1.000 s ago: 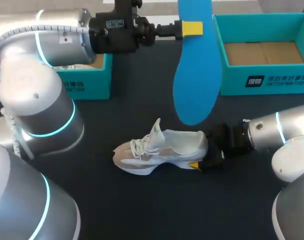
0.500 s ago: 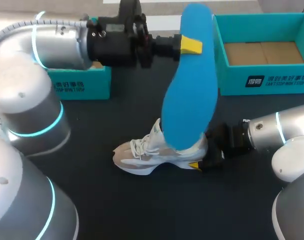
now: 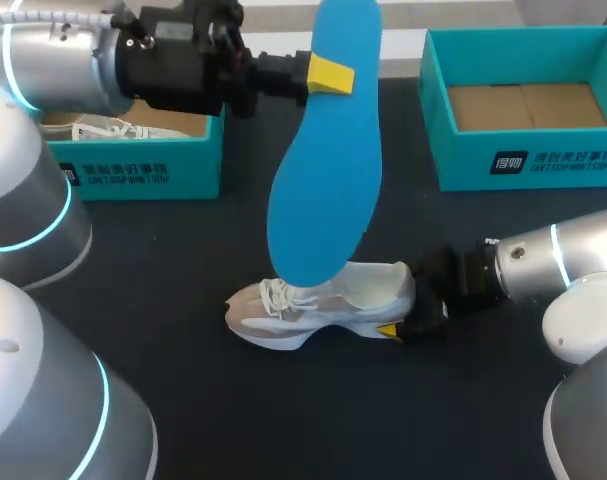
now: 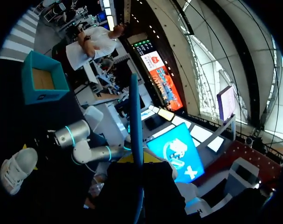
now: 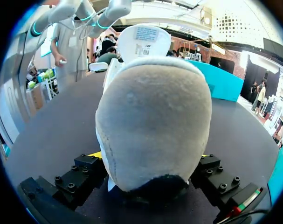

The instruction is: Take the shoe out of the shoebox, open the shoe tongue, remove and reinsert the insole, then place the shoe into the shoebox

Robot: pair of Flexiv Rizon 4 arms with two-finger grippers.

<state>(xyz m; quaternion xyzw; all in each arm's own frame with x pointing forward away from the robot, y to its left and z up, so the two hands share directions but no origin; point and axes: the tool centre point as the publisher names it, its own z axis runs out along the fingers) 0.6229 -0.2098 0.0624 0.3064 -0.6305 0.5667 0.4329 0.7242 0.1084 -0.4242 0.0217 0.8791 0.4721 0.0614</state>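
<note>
A white shoe [image 3: 318, 305] stands upright on the dark table, toe pointing left. My right gripper [image 3: 408, 318] is at its heel; in the right wrist view the heel [image 5: 153, 121] fills the gap, with a finger pressed against each side, so the gripper [image 5: 150, 158] is shut on it. My left gripper [image 3: 330, 75] is shut on the heel end of a blue insole [image 3: 323, 170], which hangs slanted with its toe end over the laces. In the left wrist view the insole [image 4: 135, 121] shows edge-on, rising from the gripper [image 4: 137, 161], with the shoe [image 4: 15, 170] far below.
A teal shoebox [image 3: 528, 165] with a bare cardboard floor stands at the back right. A second teal box [image 3: 143, 170] at the back left holds another white shoe [image 3: 98, 130], partly under my left arm.
My left arm has swung the insole leftward; its toe end went from right of the shoe to over the laces. The right gripper and the shoe have not moved.
</note>
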